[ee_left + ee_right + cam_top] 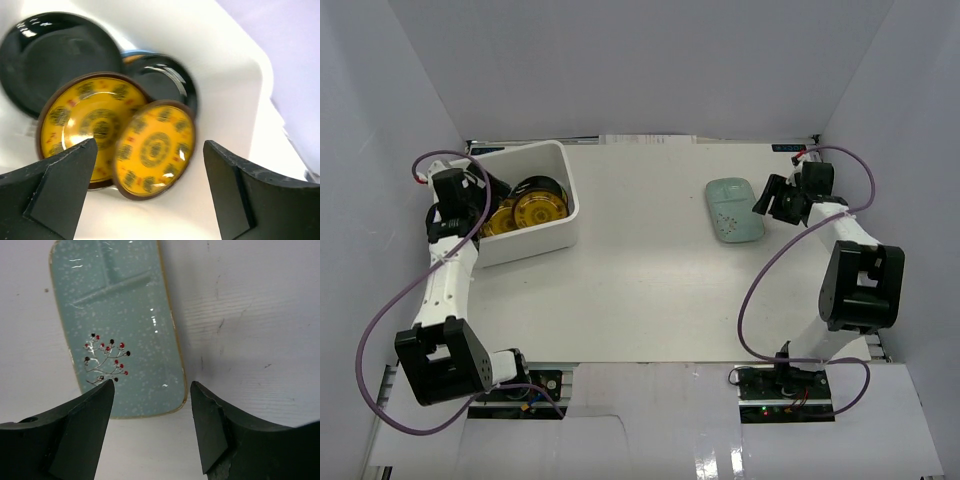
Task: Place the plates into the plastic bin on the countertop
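The white plastic bin [560, 215] stands at the back left of the countertop [650, 290]. Inside it lie two gold plates [155, 150] [85, 125] and two glossy black plates [55, 55] [167, 75]; the gold ones also show in the top view [538, 210]. My left gripper [150, 170] is open and empty, hovering over the bin above the gold plates. The pale mint rounded-rectangular plate [733, 209] lies on the countertop at the right, with a berry twig painted on it [120, 335]. My right gripper [150, 405] is open, just over that plate's right edge.
Pale grey walls enclose the countertop on three sides. The bin's wall [235, 105] rises close to my left gripper's right finger. Purple cables [760, 290] loop beside each arm. The arm bases [785, 385] sit at the near edge.
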`<action>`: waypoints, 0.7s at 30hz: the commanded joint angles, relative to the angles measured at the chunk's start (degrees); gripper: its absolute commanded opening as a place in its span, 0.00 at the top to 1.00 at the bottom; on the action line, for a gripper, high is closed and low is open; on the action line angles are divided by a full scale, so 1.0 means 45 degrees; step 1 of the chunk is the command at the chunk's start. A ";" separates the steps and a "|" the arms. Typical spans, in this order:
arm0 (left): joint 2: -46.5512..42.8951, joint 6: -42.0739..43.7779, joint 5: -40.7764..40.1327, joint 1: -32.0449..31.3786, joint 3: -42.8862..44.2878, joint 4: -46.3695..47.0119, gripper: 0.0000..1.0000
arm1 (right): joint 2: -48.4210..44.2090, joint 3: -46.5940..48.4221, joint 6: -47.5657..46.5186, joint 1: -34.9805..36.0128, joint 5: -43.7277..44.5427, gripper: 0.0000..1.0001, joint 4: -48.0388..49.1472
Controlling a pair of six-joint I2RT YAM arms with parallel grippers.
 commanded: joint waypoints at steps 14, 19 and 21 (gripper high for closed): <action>-0.2649 0.2016 0.8507 -0.5109 0.0864 0.1821 0.02 | 0.4812 0.2671 -0.0336 -0.0564 -0.2843 0.37 0.0799; -0.3548 0.2779 1.0502 -0.6241 0.0493 0.1489 0.02 | 0.4892 0.1459 0.0599 -0.0564 -0.3507 0.61 0.2109; -0.3782 0.2799 1.0931 -0.6652 0.0375 0.1451 0.02 | 0.4775 0.0857 0.0913 -0.0564 -0.3838 0.82 0.2482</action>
